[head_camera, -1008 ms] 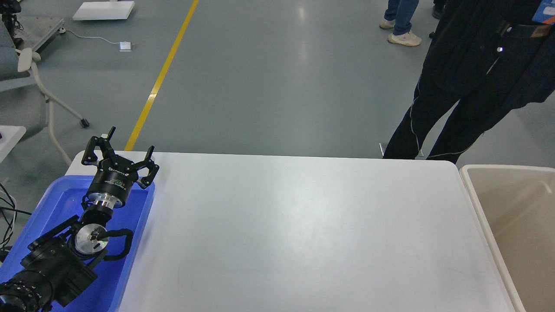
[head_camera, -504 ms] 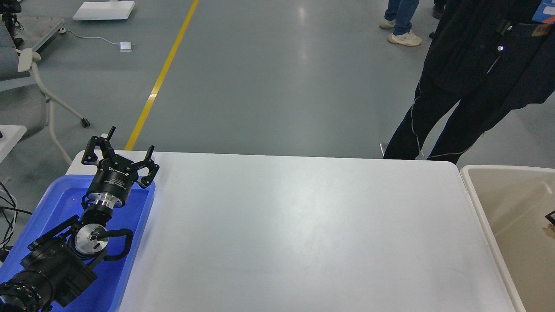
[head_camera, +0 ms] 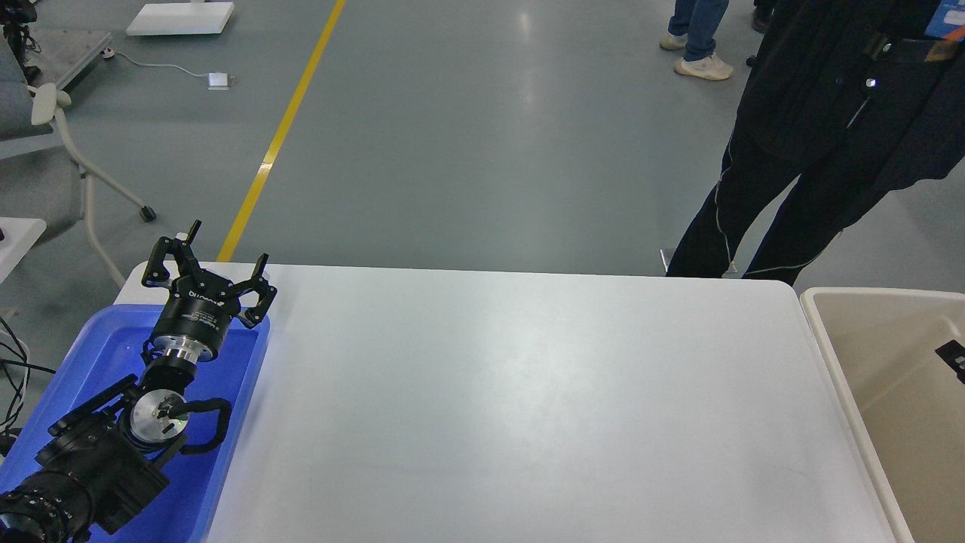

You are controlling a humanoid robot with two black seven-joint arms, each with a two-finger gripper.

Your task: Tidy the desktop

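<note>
Smooth white desktop (head_camera: 528,407), faintly glossy.
Left tray (head_camera: 234,422) looks like shiny blue plastic; right bin (head_camera: 852,392) matt beige; floor (head_camera: 467,136) smooth grey, sheeny.

White desktop (head_camera: 528,407), blue tray (head_camera: 90,354), beige white-rimmed bin (head_camera: 829,339), yellow floor line (head_camera: 279,136).

Cut off by the right edge: beige bin (head_camera: 829,354) and a small black part (head_camera: 954,354), too partial to identify.
</note>
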